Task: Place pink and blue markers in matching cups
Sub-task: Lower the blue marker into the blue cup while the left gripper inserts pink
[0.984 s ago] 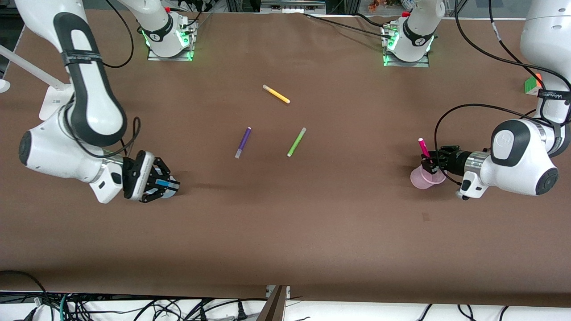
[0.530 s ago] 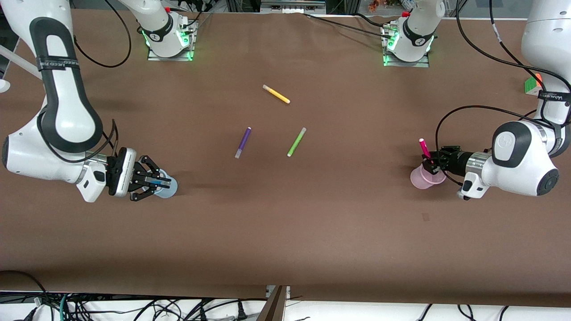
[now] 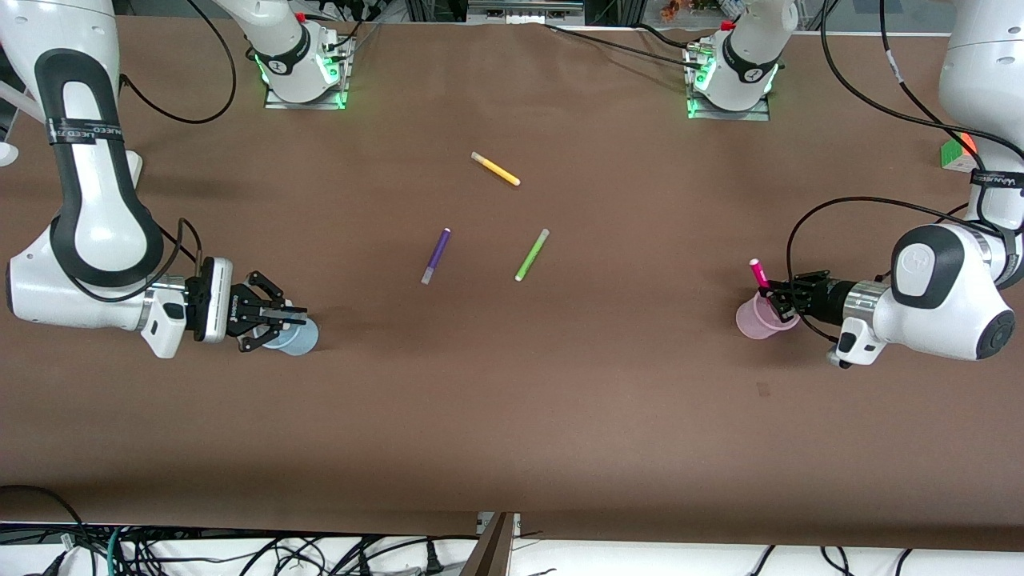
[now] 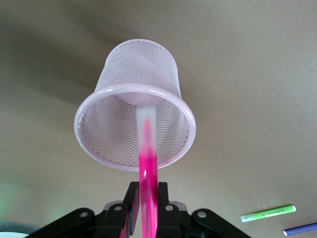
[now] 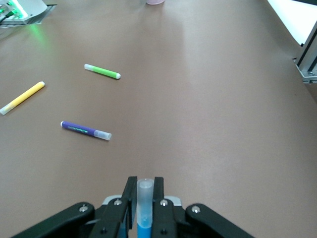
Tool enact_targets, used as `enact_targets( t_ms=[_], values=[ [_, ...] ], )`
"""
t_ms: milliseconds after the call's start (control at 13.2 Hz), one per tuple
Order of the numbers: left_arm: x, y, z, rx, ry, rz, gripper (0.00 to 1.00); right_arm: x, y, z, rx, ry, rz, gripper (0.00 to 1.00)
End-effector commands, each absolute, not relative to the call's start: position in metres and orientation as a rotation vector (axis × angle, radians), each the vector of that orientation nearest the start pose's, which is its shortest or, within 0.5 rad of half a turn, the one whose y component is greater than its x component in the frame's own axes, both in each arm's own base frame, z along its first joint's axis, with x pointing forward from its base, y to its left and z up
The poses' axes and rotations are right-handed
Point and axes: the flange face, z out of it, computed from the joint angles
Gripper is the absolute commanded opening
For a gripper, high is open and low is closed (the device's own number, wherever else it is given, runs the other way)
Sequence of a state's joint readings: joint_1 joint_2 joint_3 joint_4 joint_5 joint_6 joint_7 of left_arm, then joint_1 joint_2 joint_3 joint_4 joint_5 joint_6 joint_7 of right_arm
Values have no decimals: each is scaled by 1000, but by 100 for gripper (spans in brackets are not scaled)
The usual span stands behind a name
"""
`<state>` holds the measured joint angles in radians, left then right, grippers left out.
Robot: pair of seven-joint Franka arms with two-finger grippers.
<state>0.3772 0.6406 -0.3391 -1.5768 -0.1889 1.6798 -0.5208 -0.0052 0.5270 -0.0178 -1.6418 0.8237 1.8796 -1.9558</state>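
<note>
My left gripper (image 3: 774, 298) is shut on the magenta-pink marker (image 3: 757, 274) and holds it tilted at the pale pink cup (image 3: 752, 322), toward the left arm's end of the table. In the left wrist view the pink marker (image 4: 148, 163) runs from the gripper (image 4: 147, 191) into the mouth of the pink cup (image 4: 99, 106), pale cap first. My right gripper (image 3: 290, 318) is shut on the teal-blue marker (image 5: 144, 198), just over the light blue cup (image 3: 298, 339) toward the right arm's end. The right wrist view shows the gripper (image 5: 144, 186) but not that cup.
A purple marker (image 3: 436, 255), a lime-green marker (image 3: 532, 254) and a yellow marker (image 3: 495, 169) lie loose mid-table; the yellow one is farthest from the front camera. A small green and orange block (image 3: 954, 152) sits near the left arm's end.
My right gripper has drawn back toward the right arm's end and levelled, so the blue cup now shows under its fingers. My left gripper has shifted slightly with the pink marker.
</note>
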Motion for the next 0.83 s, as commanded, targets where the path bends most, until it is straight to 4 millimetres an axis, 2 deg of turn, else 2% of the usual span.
enact_targets(
  t_ms=[0,76,151,303,378,454,605,757],
  values=[
    [636,32,260,-3095,-1017,1063,21,657,31,306,-1677,-1708,-637,0],
    [636,33,260,-3094,-1022,1061,21,657,31,302,-1671,-1703,-632,0],
    [636,33,260,-3095,-1020,1061,21,656,31,302,-1677,-1681,-619,9],
    [637,34,260,-3093,-1024,1061,21,656,32,305,-1716,-1591,-584,100],
    [639,34,264,-3097,-1022,1057,21,657,33,310,-1749,-1553,-569,100],
    [647,37,282,-3111,-1011,1033,21,662,33,320,-1794,-1510,-553,100],
    [657,42,327,-3119,-959,1046,24,666,36,334,-1890,-1402,-486,100],
    [662,51,381,-3149,-935,986,27,672,38,352,-2045,-1292,-358,100]
  ],
)
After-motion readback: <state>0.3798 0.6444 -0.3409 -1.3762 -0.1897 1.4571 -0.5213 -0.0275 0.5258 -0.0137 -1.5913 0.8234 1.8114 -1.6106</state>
